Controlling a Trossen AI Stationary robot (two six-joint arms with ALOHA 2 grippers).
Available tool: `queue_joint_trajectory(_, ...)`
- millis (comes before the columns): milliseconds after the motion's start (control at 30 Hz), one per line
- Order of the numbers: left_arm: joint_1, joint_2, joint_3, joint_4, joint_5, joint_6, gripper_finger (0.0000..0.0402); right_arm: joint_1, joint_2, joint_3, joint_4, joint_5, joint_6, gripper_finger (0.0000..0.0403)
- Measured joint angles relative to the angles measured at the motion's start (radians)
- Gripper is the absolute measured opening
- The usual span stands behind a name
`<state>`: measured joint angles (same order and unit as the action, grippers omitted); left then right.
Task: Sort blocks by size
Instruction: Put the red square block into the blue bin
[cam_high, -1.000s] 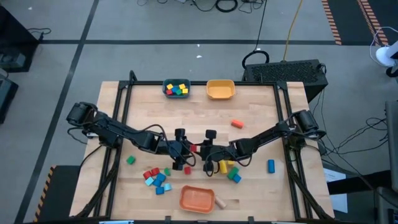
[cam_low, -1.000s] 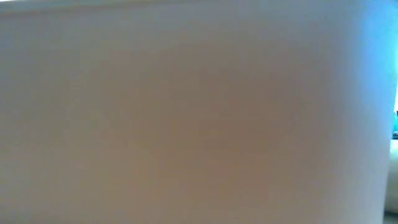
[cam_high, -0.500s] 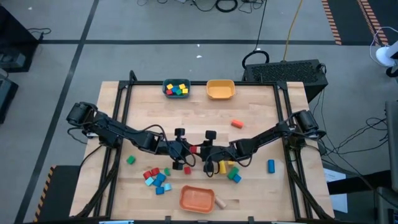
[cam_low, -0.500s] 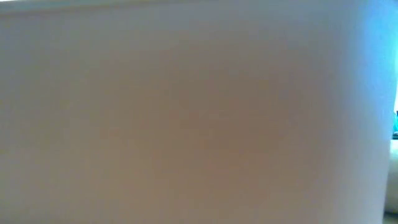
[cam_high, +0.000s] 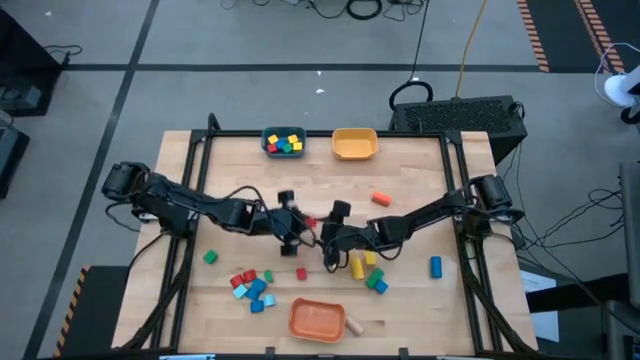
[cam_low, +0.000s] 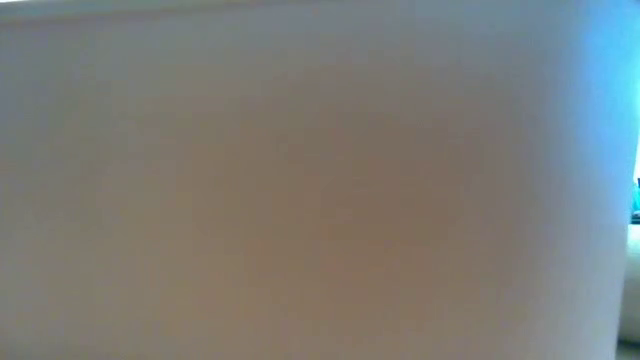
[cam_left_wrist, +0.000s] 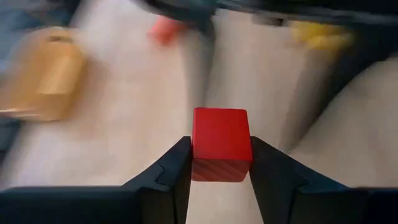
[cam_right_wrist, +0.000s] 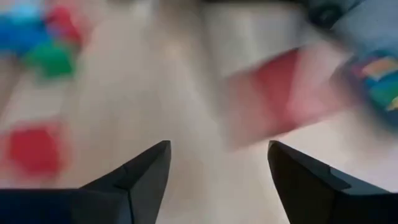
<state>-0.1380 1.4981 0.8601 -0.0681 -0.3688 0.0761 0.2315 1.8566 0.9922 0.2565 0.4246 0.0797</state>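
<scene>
Left gripper (cam_left_wrist: 221, 163): clenched on a red cube (cam_left_wrist: 221, 144), mid-bench (cam_high: 420, 175).
Right gripper (cam_right_wrist: 217, 163): released, just right of it.

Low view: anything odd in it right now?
Yes. It shows only a blank pale blur, as if something sits right against the lens. The table, the left gripper and its red block don't show there.

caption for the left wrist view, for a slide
Left claw shut on a red cube above the table.
</scene>
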Motion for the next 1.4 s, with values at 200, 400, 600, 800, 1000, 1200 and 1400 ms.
queue_joint_trajectory(200, 0.092, -0.007, 0.001, -0.004, -0.019, 0.017, 0.0134, -0.004, 0.002, -0.002, -0.043, -0.023, 0.056, 0.0262)
queue_joint_trajectory(400, 0.225, -0.008, 0.001, 0.008, -0.014, 0.038, 0.0134, -0.002, 0.004, -0.002, -0.051, -0.022, 0.065, 0.0261)
queue_joint_trajectory(600, 0.415, -0.008, 0.001, 0.01, -0.01, 0.037, 0.0134, -0.003, 0.004, -0.002, -0.055, -0.014, 0.066, 0.0261)
queue_joint_trajectory(800, 0.633, -0.008, 0.001, 0.038, 0.109, 0.036, 0.0134, -0.006, 0.004, -0.002, -0.062, -0.012, 0.065, 0.0261)
queue_joint_trajectory(1000, 0.801, 0.034, 0.001, 0.16, 0.266, 0.041, 0.0134, -0.005, 0.004, -0.002, -0.072, -0.012, 0.063, 0.0261)
queue_joint_trajectory(1200, 0.872, 0.115, 0.0, 0.196, 0.314, 0.035, 0.0134, -0.005, 0.004, -0.002, -0.079, -0.012, 0.06, 0.0261)
queue_joint_trajectory(1400, 0.909, 0.208, 0.0, 0.227, 0.314, 0.035, 0.0134, -0.005, 0.004, -0.002, -0.081, -0.012, 0.062, 0.0261)
